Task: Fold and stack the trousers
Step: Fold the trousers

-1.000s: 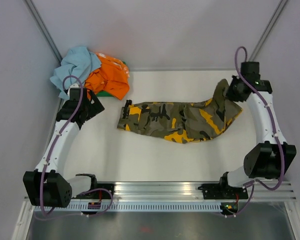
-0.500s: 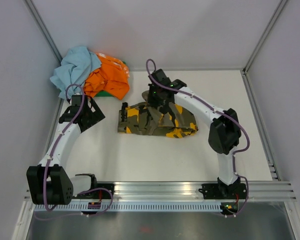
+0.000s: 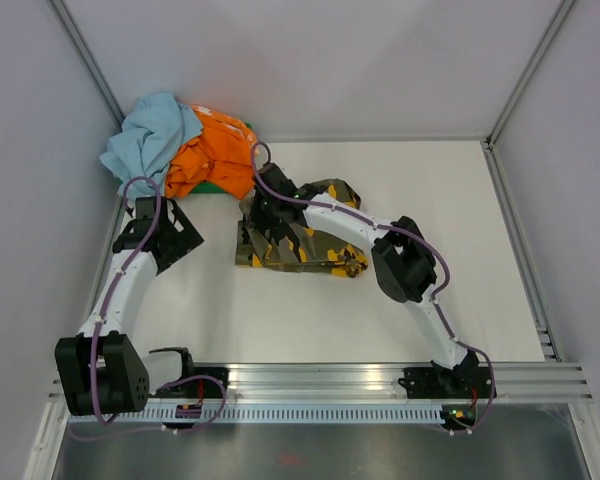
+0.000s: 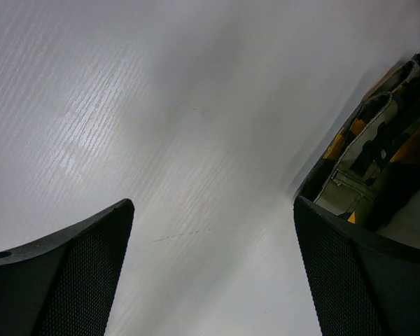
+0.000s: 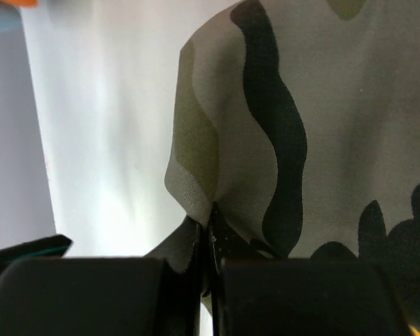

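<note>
The camouflage trousers (image 3: 305, 243) lie folded in half near the middle of the table, with the waistband at the left. My right gripper (image 3: 267, 212) reaches across over their left end and is shut on a fold of the cloth (image 5: 266, 140), pinched between the closed jaws. My left gripper (image 3: 180, 232) hangs open and empty over bare table, left of the trousers. The left wrist view shows the waistband end (image 4: 374, 147) at the right, beyond my right finger (image 4: 357, 280).
A heap of other clothes sits at the back left corner: a light blue piece (image 3: 148, 135) and an orange one (image 3: 215, 158) over something green. White walls close the table on three sides. A metal rail (image 3: 320, 380) runs along the near edge.
My right arm has swung from the right side to the left, carrying the trouser legs over onto the waist end. The trousers are now folded in half. The left arm has hardly moved.
</note>
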